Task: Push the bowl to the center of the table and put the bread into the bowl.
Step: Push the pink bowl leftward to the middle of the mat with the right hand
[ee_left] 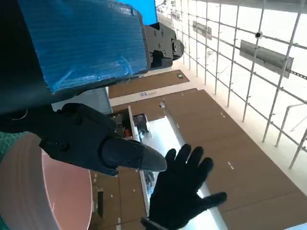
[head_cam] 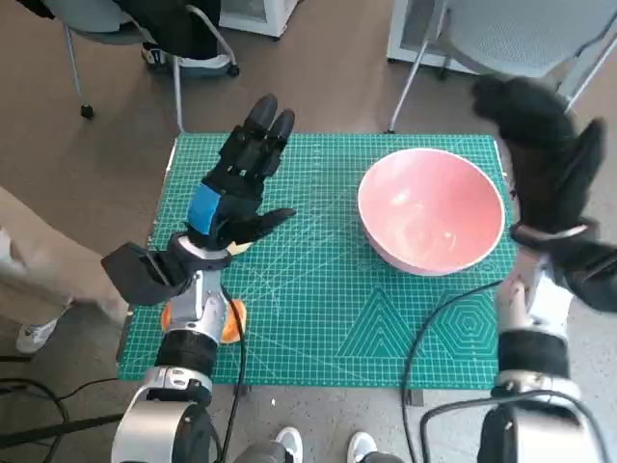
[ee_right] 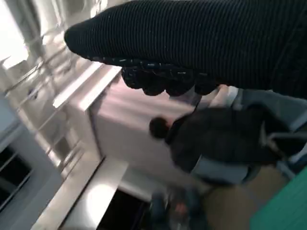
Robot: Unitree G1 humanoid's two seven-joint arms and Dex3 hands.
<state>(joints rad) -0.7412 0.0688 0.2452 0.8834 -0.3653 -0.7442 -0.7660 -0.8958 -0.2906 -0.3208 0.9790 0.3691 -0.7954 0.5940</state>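
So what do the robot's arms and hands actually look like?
Left hand: black, blue tape across its back, above a black-and-silver forearm with orange-brown bread on the mat beneath it. Right hand: black knitted glove, on a pale forearm. A black cable loops across the green mat.

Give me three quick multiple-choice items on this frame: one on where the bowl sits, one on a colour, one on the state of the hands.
1. Where is the bowl on the green mat?
A. toward the robot's right side, far half
B. dead centre
C. near left corner

2. What colour is the bowl?
A. blue
B. pink
C. white

3. What are the hands doing?
A. the left hand grips the bowl
B. the right hand holds bread
C. both are open, holding nothing

Answers:
1 A: in the head view the bowl lies right of the mat's middle.
2 B: rim and inside are pink.
3 C: the left hand and the right hand have fingers spread, neither touching the bowl.
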